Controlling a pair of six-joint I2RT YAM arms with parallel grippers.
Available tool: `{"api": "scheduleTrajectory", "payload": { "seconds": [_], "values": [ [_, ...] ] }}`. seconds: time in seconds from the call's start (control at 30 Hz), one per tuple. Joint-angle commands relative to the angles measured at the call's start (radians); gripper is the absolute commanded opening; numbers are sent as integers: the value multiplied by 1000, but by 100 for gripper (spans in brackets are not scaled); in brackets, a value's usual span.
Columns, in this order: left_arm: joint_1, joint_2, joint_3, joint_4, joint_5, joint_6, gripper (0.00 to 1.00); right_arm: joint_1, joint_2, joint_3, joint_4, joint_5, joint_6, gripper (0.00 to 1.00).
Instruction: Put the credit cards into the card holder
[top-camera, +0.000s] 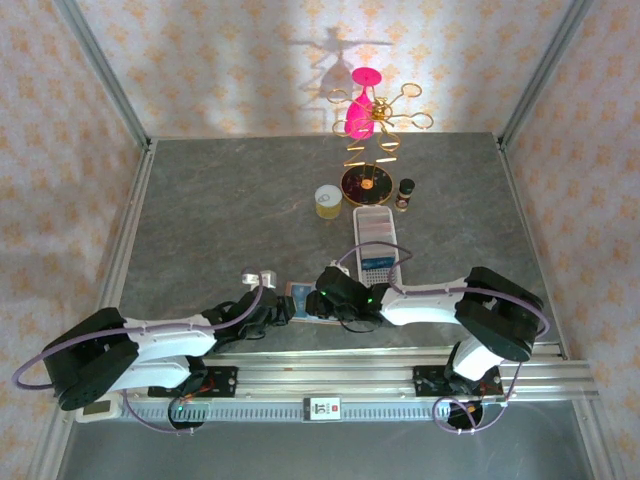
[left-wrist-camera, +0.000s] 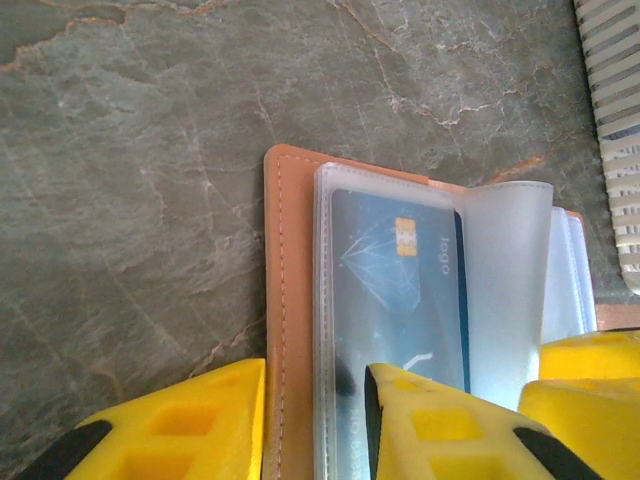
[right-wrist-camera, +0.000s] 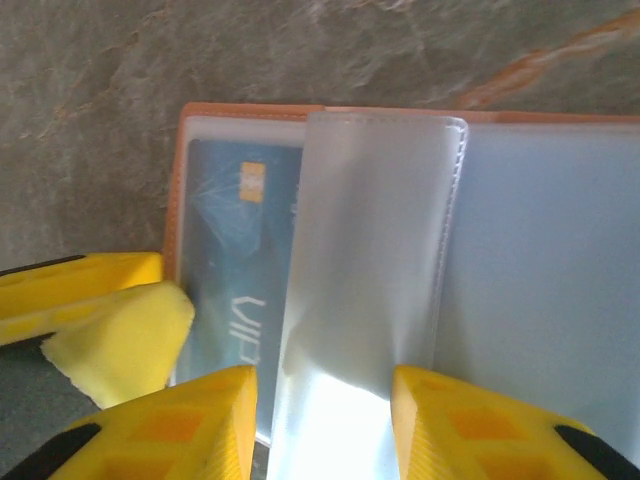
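Both arms meet at the table's (top-camera: 200, 220) near edge, right over the holder (top-camera: 300, 293). It lies open and flat, close beside the white tray (top-camera: 359, 232). The left gripper (left-wrist-camera: 312, 378) is down on the holder's left side, jaws partly spread, one finger (left-wrist-camera: 190, 420) off the leather edge and the other on the clear pocket, with nothing clamped between them. Under that pocket sits a blue card (left-wrist-camera: 400, 290), gold chip showing. The right gripper (right-wrist-camera: 322, 382) has its jaws parted too, with a clear leaf (right-wrist-camera: 370, 230) standing raised in the gap. Whether it is pinched or merely propped, I cannot tell.
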Motion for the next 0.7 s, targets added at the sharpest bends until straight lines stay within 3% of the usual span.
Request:
{"api": "scheduleTrajectory", "payload": {
  "seconds": [0.0, 0.4, 0.67],
  "values": [
    [-45, 20, -62, -83, 219, -83, 29, 6, 30, 23, 72, -30, 23, 40],
    [-45, -19, -93, -83, 197, -112, 28, 7, 24, 27, 240, -81, 59, 39],
    [-45, -136, -87, -235, 65, -136, 29, 7, 55, 38, 355, -114, 73, 39]
  ]
}}
